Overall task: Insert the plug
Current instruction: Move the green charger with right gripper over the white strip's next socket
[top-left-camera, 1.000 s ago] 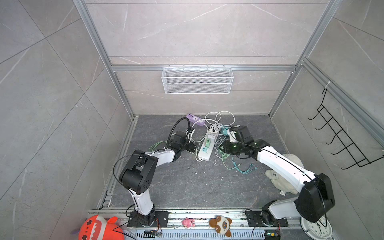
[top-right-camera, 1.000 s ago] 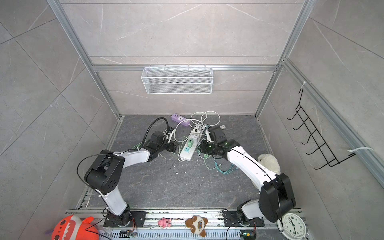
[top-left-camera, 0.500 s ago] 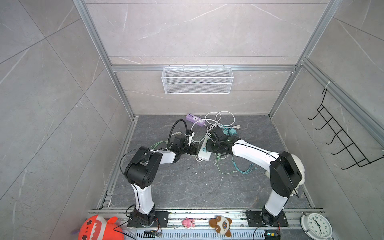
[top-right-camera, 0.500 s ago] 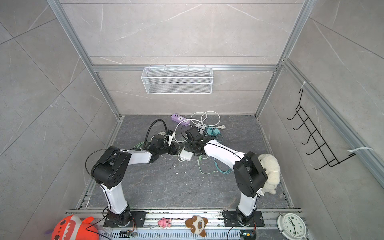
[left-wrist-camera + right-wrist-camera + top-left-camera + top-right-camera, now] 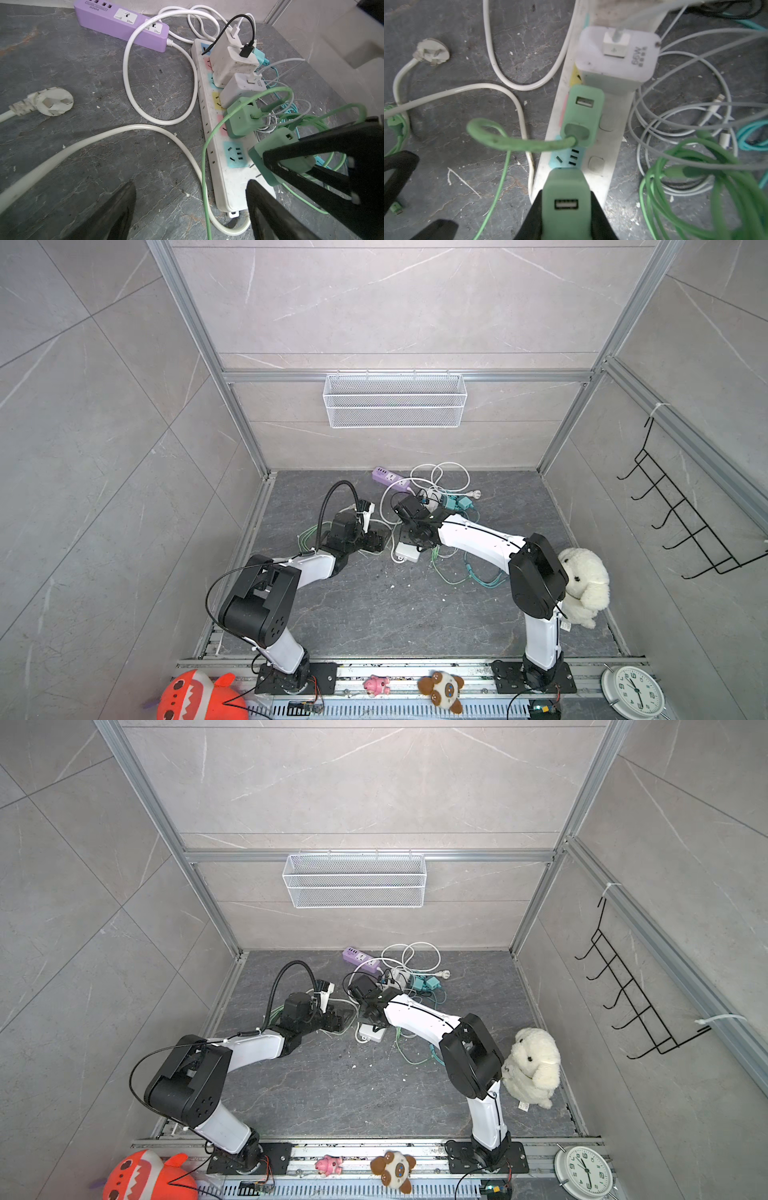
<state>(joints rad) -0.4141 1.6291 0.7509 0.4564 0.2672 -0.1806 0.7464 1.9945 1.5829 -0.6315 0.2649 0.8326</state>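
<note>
1. The right gripper (image 5: 566, 199) clamps the green plug (image 5: 566, 218), its prongs poised just short of the free blue socket (image 5: 568, 159) on the white power strip (image 5: 610, 145), apparently lined up for insertion.
2. The left gripper (image 5: 191, 199), jaws wide and empty, sits at the strip's near end, seemingly placed to steady it.
3. Beyond, a second green charger (image 5: 583, 112) and white chargers (image 5: 232, 60) fill neighbouring sockets.
4. A purple strip (image 5: 116, 22) lies farthest back.

white links (image 5: 478, 537) | black joints (image 5: 536, 580) | black looped cable (image 5: 338, 485) on left arm (image 5: 311, 568) | black pincer fingers (image 5: 268, 214)
</note>
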